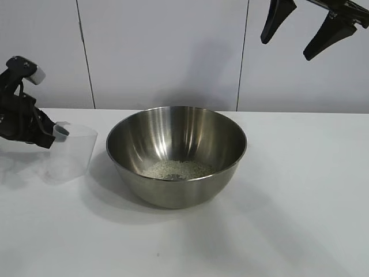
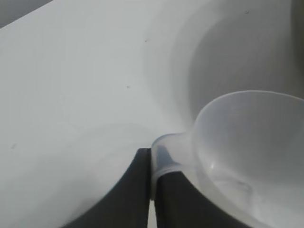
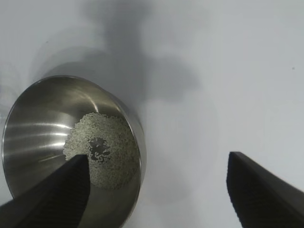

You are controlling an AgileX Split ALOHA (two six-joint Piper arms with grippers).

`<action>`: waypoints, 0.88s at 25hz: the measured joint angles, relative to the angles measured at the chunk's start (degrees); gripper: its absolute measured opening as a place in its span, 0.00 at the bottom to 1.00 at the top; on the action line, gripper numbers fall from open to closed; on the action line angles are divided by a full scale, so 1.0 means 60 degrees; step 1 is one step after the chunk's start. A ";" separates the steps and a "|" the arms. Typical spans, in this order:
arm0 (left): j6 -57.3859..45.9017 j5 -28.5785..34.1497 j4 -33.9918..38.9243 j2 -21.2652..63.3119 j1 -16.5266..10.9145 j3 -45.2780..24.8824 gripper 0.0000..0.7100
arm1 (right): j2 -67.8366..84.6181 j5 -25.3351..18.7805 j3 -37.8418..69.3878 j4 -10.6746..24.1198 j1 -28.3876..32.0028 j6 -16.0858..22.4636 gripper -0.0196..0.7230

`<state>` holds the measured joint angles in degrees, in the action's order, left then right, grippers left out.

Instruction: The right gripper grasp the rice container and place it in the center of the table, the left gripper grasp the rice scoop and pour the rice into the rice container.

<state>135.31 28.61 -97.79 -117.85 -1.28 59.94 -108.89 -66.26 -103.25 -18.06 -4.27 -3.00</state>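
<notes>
On white table (image 1: 300, 219), steel bowl (image 1: 176, 153), pale wall behind

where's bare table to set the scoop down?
Bare table runs from the rice container to the exterior view's right edge, and along the front edge below it. Crowded on the other side: the rice scoop, held by the left gripper, sits close to the container. The right gripper hangs open, high above.

In front of you, a pale grey wall (image 1: 167, 52) of flat panels rises behind the plain white worktop (image 1: 300, 190). Thin dark vertical seams (image 1: 85, 55) divide the panels. Soft overhead light leaves blurred grey shadows across the worktop.
</notes>
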 joint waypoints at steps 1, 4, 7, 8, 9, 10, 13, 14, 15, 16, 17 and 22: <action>0.0000 -0.0057 -0.0008 0.0000 0.0000 0.0000 0.01 | 0.0000 0.0000 0.0000 0.0000 0.0000 0.0000 0.76; 0.0000 -0.0095 -0.0031 0.0000 0.0000 0.0000 0.05 | 0.0000 0.0000 0.0000 0.0000 0.0000 0.0000 0.76; 0.0000 -0.0095 -0.0047 0.0000 0.0000 0.0000 0.16 | 0.0000 0.0011 0.0000 0.0000 0.0000 0.0000 0.76; 0.0000 -0.0107 -0.0047 0.0040 0.0000 0.0000 0.21 | 0.0000 0.0011 0.0000 0.0000 0.0000 0.0000 0.76; -0.0019 -0.0142 -0.0047 0.0090 0.0000 0.0000 0.26 | 0.0000 0.0021 0.0000 0.0000 0.0000 0.0000 0.76; -0.0043 -0.0185 -0.0047 0.0149 0.0000 0.0000 0.30 | 0.0000 0.0043 0.0000 0.0000 0.0000 0.0000 0.76; -0.0322 -0.0444 0.0048 0.0285 0.0000 -0.0121 0.38 | 0.0000 0.0078 0.0000 0.0000 0.0000 -0.0008 0.76; -0.0475 -0.0578 0.0199 0.0303 0.0000 -0.0202 0.39 | 0.0000 0.0108 0.0000 0.0000 0.0000 -0.0027 0.76; -0.0624 -0.0695 0.0445 0.0329 0.0000 -0.0309 0.39 | 0.0000 0.0122 0.0000 0.0000 0.0000 -0.0051 0.76; -0.0824 -0.0845 0.0665 0.0375 0.0000 -0.0414 0.40 | 0.0000 0.0148 0.0000 0.0000 0.0000 -0.0075 0.76; -0.1066 -0.0978 0.0857 0.0421 0.0000 -0.0490 0.40 | 0.0000 0.0151 0.0000 0.0000 0.0000 -0.0087 0.76; -0.2718 -0.1940 0.1216 0.1067 0.0000 -0.0639 0.42 | 0.0000 0.0177 0.0000 0.0000 0.0000 -0.0151 0.76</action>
<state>119.00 16.97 -90.49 -111.44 -1.28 56.11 -108.89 -65.19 -103.25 -18.06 -4.27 -3.90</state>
